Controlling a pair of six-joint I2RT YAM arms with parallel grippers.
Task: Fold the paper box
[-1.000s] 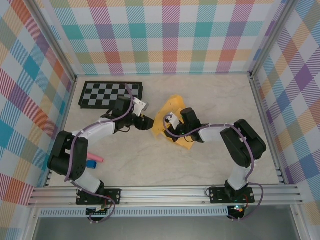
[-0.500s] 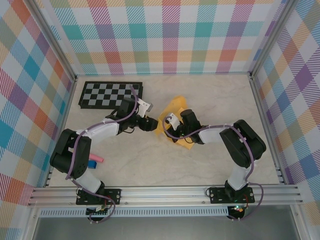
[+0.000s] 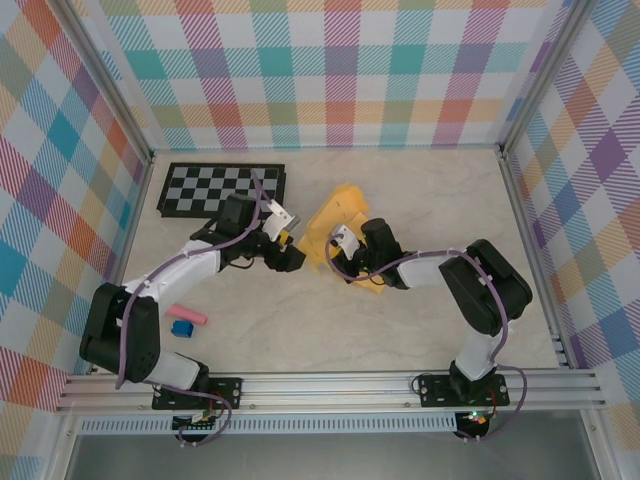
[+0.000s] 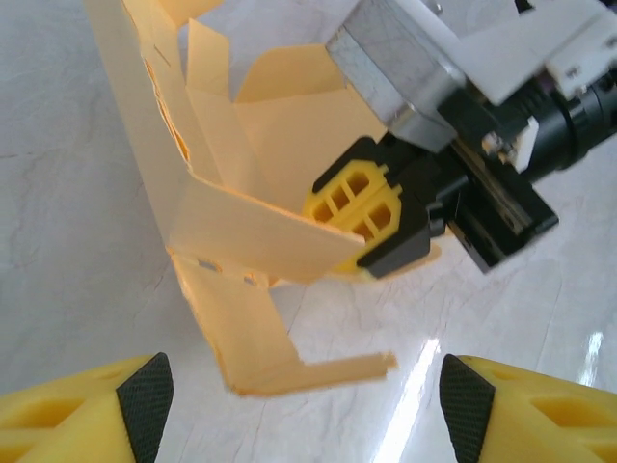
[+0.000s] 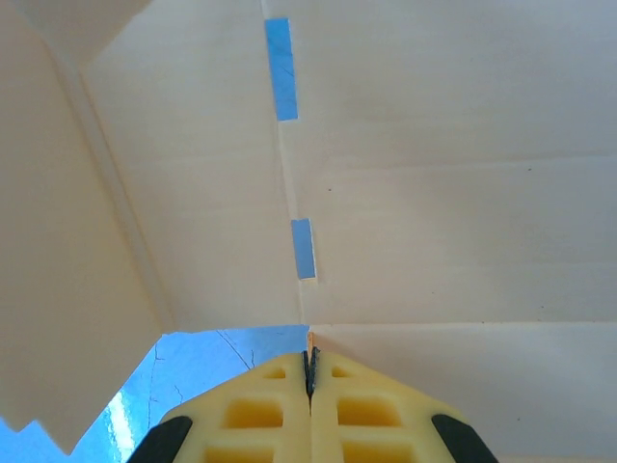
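A: Locate box [image 3: 338, 222].
B: Found just right of checkerboard [image 3: 222, 188], pinched by clenched right fingers [image 5: 260, 415]; faced by released left fingers [image 4: 87, 410].
A: Hold pinch firm. Push loose flap [image 4: 246, 338] inward along crease, slowly.

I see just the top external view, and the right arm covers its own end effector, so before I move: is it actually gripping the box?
Observer: Yes. The right wrist view shows the right end effector shut on an edge of the box.
Operator: And the left one?
Observer: The left end effector is open, touching nothing; a loose flap hangs just ahead of it.
Operator: Any marks on the card?
Observer: Two short blue strips along a crease; tape or slots, I cannot tell.
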